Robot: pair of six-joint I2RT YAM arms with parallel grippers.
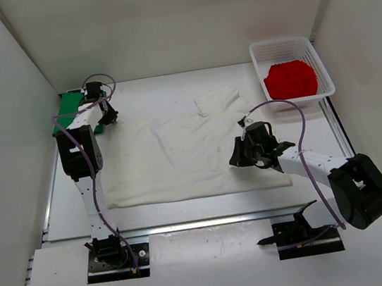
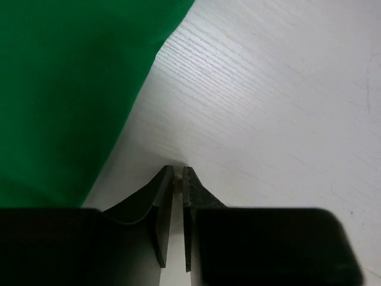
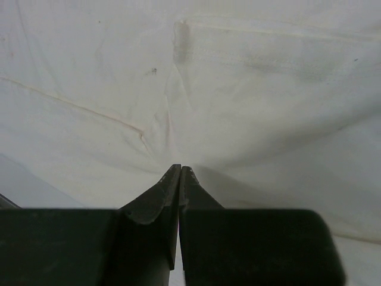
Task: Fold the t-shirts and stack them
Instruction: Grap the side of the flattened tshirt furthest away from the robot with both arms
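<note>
A white t-shirt [image 1: 178, 152] lies spread flat across the middle of the table. My right gripper [image 1: 238, 156] is moving just above its right part. In the right wrist view the gripper [image 3: 180, 168] is shut, and the white cloth [image 3: 250, 89] puckers in towards its tips. A folded green t-shirt [image 1: 68, 107] lies at the far left. My left gripper [image 1: 107, 116] is between it and the white shirt's upper left corner. In the left wrist view it [image 2: 177, 170] is shut over bare table, with a tiny pale speck between the tips and the green shirt [image 2: 65, 89] to its left.
A white basket [image 1: 284, 43] at the back right holds a crumpled red t-shirt [image 1: 290, 79]. White walls enclose the table on the left, back and right. Bare table [image 2: 268, 89] shows beside the green shirt.
</note>
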